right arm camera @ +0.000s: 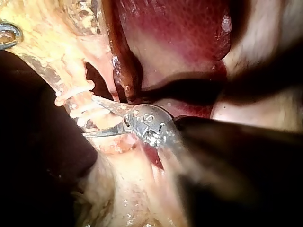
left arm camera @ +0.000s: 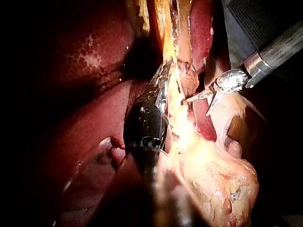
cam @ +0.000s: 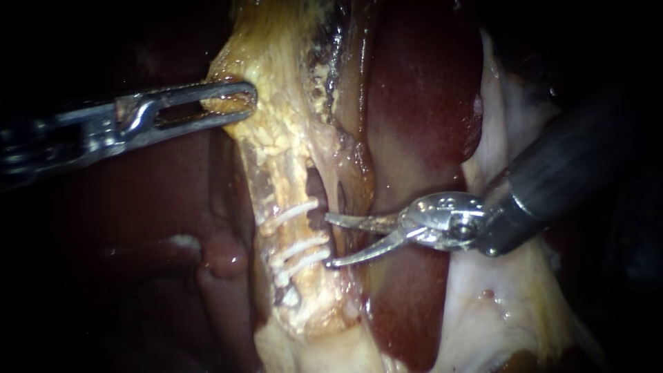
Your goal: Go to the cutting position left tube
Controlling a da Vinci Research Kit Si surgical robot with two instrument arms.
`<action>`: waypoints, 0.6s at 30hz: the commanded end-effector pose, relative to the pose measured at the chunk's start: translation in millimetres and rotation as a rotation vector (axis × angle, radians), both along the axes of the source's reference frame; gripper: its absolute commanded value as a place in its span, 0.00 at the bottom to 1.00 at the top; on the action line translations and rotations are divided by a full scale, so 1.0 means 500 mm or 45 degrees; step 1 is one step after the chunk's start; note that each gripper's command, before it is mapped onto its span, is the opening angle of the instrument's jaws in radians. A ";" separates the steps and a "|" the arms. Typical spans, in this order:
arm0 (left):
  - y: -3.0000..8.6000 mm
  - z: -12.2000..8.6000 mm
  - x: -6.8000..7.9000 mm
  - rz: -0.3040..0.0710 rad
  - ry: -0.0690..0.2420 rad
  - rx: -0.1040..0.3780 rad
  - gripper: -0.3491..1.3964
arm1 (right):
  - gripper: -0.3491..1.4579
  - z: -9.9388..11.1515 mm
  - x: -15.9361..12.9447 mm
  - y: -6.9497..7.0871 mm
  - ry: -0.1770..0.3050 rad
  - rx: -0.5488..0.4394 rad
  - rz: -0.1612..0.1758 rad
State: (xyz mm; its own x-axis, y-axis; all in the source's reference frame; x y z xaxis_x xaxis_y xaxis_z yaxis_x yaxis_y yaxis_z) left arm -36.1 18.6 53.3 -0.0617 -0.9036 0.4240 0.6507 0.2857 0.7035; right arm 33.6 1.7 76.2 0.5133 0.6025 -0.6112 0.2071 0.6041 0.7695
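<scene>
The left tube (cam: 286, 173) is a pale yellow strand running down the middle, with three white clips (cam: 297, 245) across it. My right instrument (cam: 329, 242) comes in from the right with thin curved blades open. Their tips sit just right of the clipped tube, the upper by the gap under the top clip (cam: 290, 214), the lower beside the bottom clip. The right wrist view shows the open blades (right arm camera: 90, 116) against the clips (right arm camera: 78, 106). My left instrument (cam: 231, 103) holds the yellow tissue (cam: 276, 131) above the clips, jaws shut on it and pulling it leftward (left arm camera: 160, 87).
Dark red liver (cam: 421, 103) lies right of the tube and behind the right instrument's blades. A second thin strand (cam: 343, 197) runs beside the clipped tube, with a dark gap between them. Pale whitish tissue (cam: 497, 304) spreads under the right shaft. Darker liver (cam: 138, 228) lies left.
</scene>
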 end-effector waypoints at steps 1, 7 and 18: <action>-0.0001 -0.0003 0.0000 -0.003 -0.001 -0.002 0.00 | 0.98 0.0004 0.0001 0.0003 0.002 -0.004 0.000; -0.0005 -0.0011 0.0000 -0.005 0.000 -0.001 0.00 | 0.98 0.0028 0.0017 0.0019 -0.011 0.000 0.003; -0.0008 -0.0016 -0.0001 -0.004 0.001 -0.009 0.00 | 0.98 0.0052 0.0048 0.0027 -0.035 0.015 -0.001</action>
State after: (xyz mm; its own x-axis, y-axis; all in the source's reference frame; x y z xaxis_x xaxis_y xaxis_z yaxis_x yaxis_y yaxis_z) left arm -36.2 18.2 52.5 -0.0646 -0.9004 0.4303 0.6521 0.2883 0.7012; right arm 36.1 3.0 79.0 0.5312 0.6085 -0.5895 0.1875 0.5941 0.7822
